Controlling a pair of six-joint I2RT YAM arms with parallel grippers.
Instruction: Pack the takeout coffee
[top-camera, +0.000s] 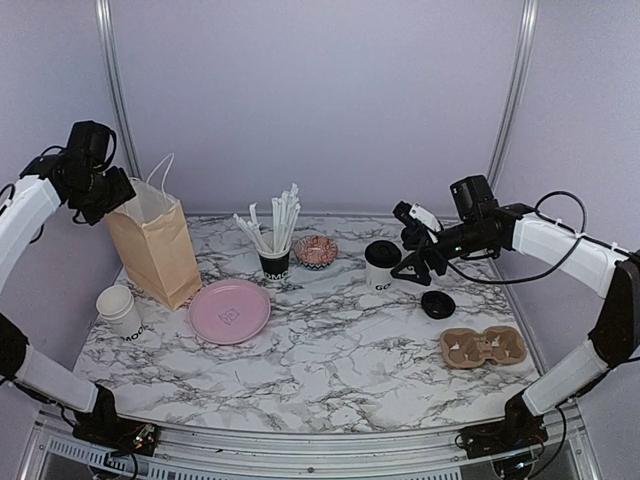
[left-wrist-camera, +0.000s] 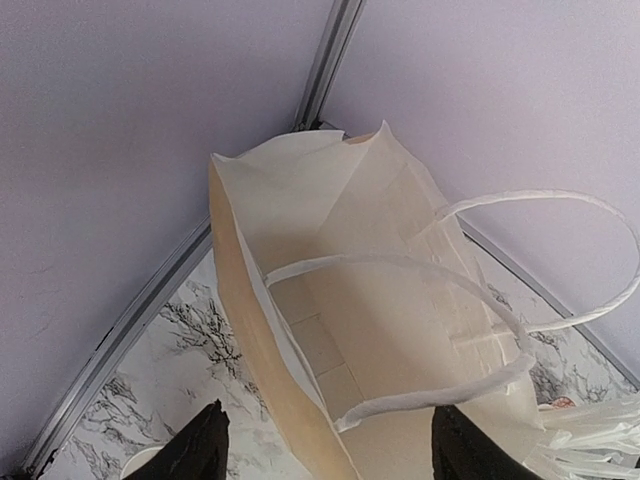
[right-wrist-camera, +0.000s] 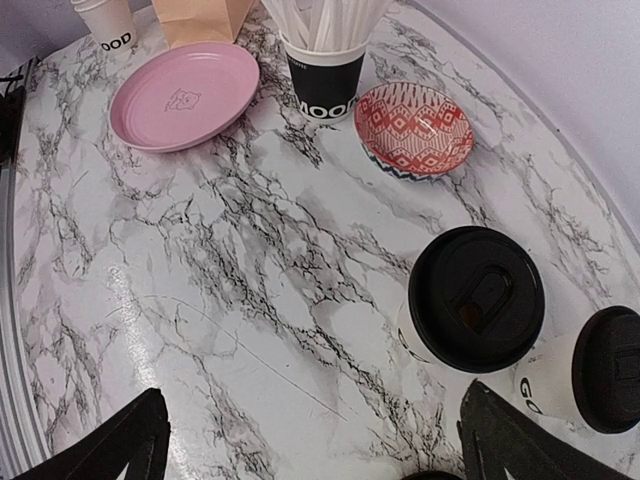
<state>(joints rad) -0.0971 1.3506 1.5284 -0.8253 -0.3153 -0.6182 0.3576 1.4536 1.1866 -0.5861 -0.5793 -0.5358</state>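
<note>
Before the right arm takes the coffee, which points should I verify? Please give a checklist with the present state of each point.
1. ok: right gripper is open.
2. ok: coffee is lidded and upright.
3. not ok: coffee is not between the jaws; it stands ahead of them.
4. cannot tell: gap between coffee and second lidded cup.
5. ok: bag is upright, mouth open.
6. ok: left gripper is open, holding nothing.
</note>
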